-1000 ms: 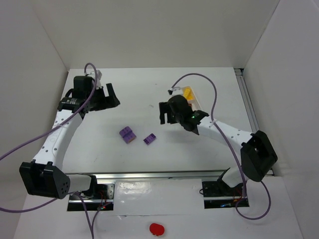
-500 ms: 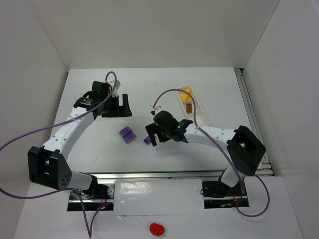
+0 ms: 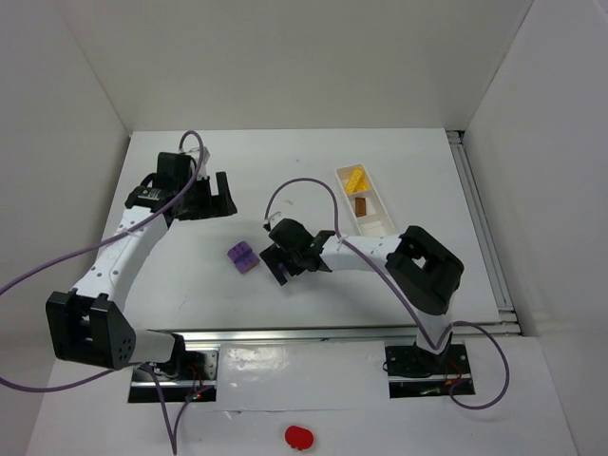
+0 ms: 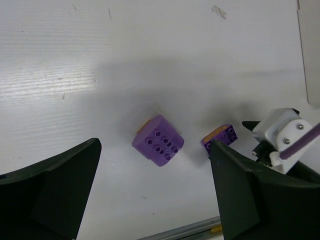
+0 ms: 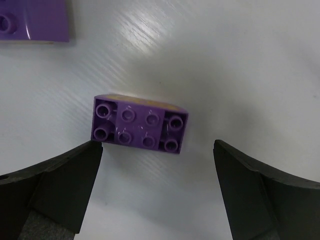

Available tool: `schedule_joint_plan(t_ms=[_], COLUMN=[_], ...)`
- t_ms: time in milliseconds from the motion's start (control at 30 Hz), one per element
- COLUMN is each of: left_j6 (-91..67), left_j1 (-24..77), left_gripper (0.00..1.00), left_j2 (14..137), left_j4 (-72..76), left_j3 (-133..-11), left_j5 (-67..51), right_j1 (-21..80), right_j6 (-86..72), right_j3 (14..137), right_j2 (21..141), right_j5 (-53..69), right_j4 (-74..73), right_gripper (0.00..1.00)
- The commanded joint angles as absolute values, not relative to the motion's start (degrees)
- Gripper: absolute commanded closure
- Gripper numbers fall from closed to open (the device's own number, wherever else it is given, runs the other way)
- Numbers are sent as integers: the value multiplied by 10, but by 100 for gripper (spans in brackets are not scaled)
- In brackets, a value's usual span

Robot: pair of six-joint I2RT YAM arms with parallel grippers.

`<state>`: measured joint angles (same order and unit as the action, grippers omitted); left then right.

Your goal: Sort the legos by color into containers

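A small purple brick (image 5: 140,125) lies studs up on the white table, just ahead of my open right gripper (image 5: 156,155), which hovers low over it; in the top view this gripper (image 3: 278,261) hides it. The brick also shows in the left wrist view (image 4: 220,136). A bigger, squarer purple brick (image 3: 242,257) lies just to its left (image 4: 158,140), apart from it. My left gripper (image 3: 217,195) is open and empty, high above the table behind this brick. The white tray (image 3: 379,226) at the back right holds yellow bricks (image 3: 356,179) and an orange-brown brick (image 3: 362,204) in separate compartments.
A metal rail (image 3: 332,334) runs along the table's near edge. White walls close in the left, back and right sides. Purple cables loop from both arms. A red object (image 3: 298,436) lies in front of the bases.
My right gripper has swung left from beside the tray to over the small purple brick. My left gripper moved right toward the middle, then drew back a little to the left.
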<state>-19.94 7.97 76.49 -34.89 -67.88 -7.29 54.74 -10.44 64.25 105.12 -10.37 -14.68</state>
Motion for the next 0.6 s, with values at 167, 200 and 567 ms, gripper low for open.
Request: schedule_joint_plan(t_ms=[167, 200, 567], left_j6=[-211, -211, -206], left_j1=[77, 77, 77], left_gripper=[0, 0, 0], left_j2=[744, 744, 744], left_j4=[-349, -349, -349], left_j3=[-693, -693, -683], left_j5=[-76, -76, -82], right_j1=[557, 557, 573], right_j6=[-98, -104, -155], right_j3=[693, 693, 722], right_j2=[1103, 1108, 1121], right_j5=[-94, -94, -117], right_j4=[-91, -91, -119], right_gripper=[2, 2, 5])
